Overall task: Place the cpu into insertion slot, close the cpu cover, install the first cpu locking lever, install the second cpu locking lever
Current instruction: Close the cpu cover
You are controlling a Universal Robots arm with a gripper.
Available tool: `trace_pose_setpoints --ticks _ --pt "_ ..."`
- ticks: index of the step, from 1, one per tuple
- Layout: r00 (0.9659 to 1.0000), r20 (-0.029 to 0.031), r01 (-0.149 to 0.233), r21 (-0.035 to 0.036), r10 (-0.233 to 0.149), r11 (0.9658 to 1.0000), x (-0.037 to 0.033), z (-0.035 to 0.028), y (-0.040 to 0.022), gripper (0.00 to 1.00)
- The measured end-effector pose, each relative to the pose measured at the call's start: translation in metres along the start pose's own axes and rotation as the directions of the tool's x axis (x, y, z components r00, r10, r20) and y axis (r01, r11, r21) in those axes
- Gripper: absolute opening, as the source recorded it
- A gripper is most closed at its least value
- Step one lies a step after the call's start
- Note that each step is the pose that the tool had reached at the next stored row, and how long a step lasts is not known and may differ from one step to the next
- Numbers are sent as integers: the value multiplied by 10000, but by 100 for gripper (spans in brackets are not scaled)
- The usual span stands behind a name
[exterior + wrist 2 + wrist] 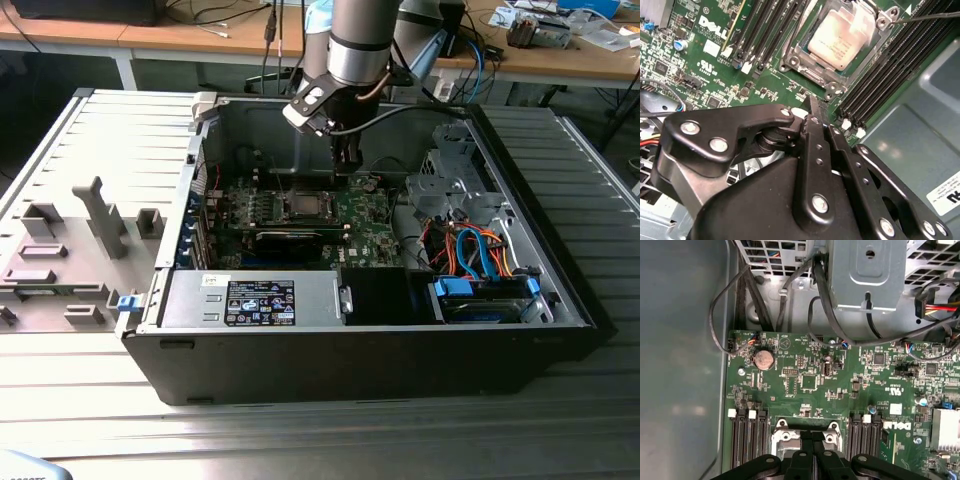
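- Hovers over the board (pixel 365 212), exterior view's centre, hand (pixel 811 112) pressed together, empty.
- Shows cpu (pixel 842 40) seated in slot (pixel 812 75), near the hand.
- Probably needs slow, straight pressing, clear of memory slots (pixel 767 30).

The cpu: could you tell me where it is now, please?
In the second wrist view the cpu sits in the insertion slot, between black memory slots.

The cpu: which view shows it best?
The second wrist view: the cpu is near, metal top plain. In the exterior view it is a small square; in the first wrist view the gripper mostly hides it.
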State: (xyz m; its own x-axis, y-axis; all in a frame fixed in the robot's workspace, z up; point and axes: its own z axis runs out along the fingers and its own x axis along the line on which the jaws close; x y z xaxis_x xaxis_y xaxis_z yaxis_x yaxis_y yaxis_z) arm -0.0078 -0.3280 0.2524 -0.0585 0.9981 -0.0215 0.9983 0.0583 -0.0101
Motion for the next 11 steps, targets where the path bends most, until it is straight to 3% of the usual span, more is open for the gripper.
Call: trace_pose_setpoints --ticks 11 --pt "10000 -19 1 -1 -1 10000 6 19 -110 11"
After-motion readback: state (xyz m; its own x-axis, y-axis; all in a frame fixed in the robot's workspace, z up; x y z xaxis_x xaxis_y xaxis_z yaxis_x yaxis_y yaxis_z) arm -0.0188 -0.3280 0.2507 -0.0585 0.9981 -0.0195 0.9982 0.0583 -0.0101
